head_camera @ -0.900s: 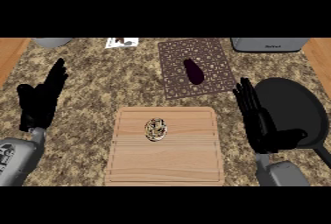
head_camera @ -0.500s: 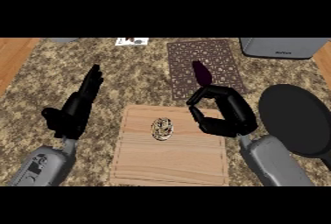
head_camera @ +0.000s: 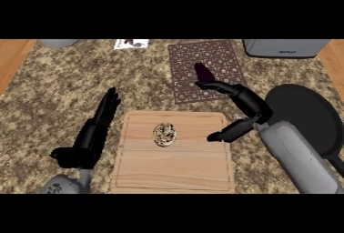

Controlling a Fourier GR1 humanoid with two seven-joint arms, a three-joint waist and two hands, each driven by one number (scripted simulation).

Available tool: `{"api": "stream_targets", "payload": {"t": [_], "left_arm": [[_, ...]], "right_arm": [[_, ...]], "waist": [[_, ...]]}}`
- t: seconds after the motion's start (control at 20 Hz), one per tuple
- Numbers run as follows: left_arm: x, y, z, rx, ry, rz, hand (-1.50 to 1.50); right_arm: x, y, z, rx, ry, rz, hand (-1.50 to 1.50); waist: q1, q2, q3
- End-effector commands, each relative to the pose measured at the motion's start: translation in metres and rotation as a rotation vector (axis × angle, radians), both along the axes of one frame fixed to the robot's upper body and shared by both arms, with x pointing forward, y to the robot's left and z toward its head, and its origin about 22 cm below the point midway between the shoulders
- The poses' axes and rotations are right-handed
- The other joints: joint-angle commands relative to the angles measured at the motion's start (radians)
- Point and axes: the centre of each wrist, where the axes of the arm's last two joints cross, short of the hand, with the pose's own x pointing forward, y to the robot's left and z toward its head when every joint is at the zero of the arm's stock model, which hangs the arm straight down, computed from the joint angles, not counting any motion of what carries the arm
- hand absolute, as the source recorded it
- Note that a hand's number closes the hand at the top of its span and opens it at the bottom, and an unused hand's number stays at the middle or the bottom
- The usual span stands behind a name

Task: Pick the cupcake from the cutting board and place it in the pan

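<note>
Pale grained wooden cutting board [head_camera: 176, 166], matt black pan [head_camera: 306, 116], speckled stone-look counter [head_camera: 67, 91].

The counter [head_camera: 60, 95] has a speckled brown and tan top, like stone. A wooden cutting board [head_camera: 174, 168] lies flat on it near the front, in the middle. Behind the board lies a dark brown mat [head_camera: 215, 54] with a pattern of little squares. To the right of the board sits a black round pan [head_camera: 306, 113], well apart from the mat. At the far edge there is a grey box [head_camera: 285, 47] on the right, a small white card [head_camera: 129, 43] near the middle, and 1 grey round thing [head_camera: 59, 43] on the left.
</note>
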Motion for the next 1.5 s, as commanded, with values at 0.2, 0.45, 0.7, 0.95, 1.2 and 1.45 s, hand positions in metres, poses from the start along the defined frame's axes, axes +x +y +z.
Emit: {"api": "stream_targets", "payload": {"t": [0.2,0.45,0.7,0.95,1.2,1.45], "left_arm": [[-0.005,0.000,-0.004,-0.014,0.016,-0.002,0.00],[-0.006,0.007,-0.010,-0.008,-0.002,0.011,0.00],[-0.001,-0.011,-0.002,-0.029,0.006,-0.008,0.00],[-0.004,-0.006,0.003,0.000,-0.014,0.001,0.00],[0.000,0.007,-0.002,-0.008,-0.004,0.023,0.00],[-0.010,-0.016,-0.006,-0.003,0.012,0.021,0.00]], "right_arm": [[0.032,0.046,0.042,-0.293,-0.112,0.118,-1.50],[0.030,0.085,0.060,-0.487,-0.129,0.189,-1.50],[0.021,0.123,0.040,-0.766,-0.173,0.294,-1.50],[0.008,0.144,0.016,-0.908,-0.240,0.317,-1.50],[-0.011,0.148,0.000,-0.969,-0.219,0.330,-1.50],[-0.003,0.159,-0.009,-0.986,-0.172,0.324,-1.50]], "waist": [[-0.007,-0.004,-0.001],[-0.013,-0.006,-0.001],[-0.004,-0.003,-0.001],[-0.007,-0.002,0.000],[-0.024,-0.006,0.000],[-0.020,-0.005,0.000]]}}
